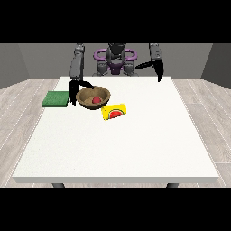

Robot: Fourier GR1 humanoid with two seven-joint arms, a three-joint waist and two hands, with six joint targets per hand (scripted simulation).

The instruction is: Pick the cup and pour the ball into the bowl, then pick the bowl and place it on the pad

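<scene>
A brown wooden bowl (93,97) sits on the white table (117,144) at the back left, with a red ball (96,100) inside it. A yellow cup (114,112) with a red mark lies on its side just in front and right of the bowl. A flat green pad (56,99) lies left of the bowl near the table's left edge. The hand at the view's left (75,89) hangs beside the bowl's left rim, its thumb over the rim and its fingers pointing down between bowl and pad. The hand at the view's right (155,67) is raised above the table's back right, its fingers straight.
The robot's torso (115,61) stands behind the table's far edge. The table's left edge runs close to the pad. Grey walls and wooden floor surround the table.
</scene>
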